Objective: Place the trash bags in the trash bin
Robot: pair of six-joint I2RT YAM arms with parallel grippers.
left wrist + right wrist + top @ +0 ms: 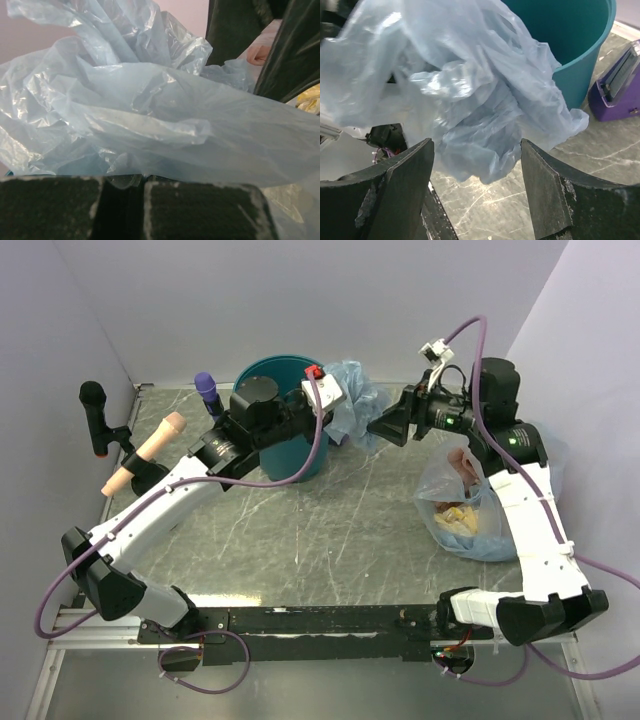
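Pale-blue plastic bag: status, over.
Left gripper shut on crinkly pale-blue plastic bag, outside round teal plastic bucket. Right gripper open at bag. Left arm crosses bucket mouth.

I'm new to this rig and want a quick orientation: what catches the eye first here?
A crumpled pale-blue bag hangs from the left gripper beside the rim of the teal bucket at the back, not yet inside. The right gripper faces it, open, a finger on either side. A clear bag of yellow and pink items lies on the right.
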